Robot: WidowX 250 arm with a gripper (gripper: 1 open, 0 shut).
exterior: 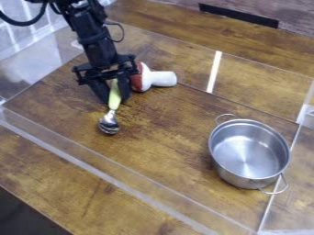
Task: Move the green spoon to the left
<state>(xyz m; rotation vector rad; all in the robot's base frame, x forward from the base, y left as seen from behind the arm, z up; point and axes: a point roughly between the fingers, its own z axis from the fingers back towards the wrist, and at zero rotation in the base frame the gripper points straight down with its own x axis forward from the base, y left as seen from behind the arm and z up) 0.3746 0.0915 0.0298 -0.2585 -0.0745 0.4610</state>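
The green spoon [113,98] lies on the wooden table, its yellow-green handle pointing up and away and its silver bowl [109,125] nearest the front. My gripper [110,83] hangs straight over the handle's upper end. Its dark fingers [91,77] stand apart on either side of the handle, wider than it, so the gripper is open. The handle's top end is hidden under the gripper.
A red-capped toy mushroom [154,79] lies just right of the gripper. A steel pot [249,152] stands at the front right. Low clear plastic walls [216,70] border the work area, one along the front edge.
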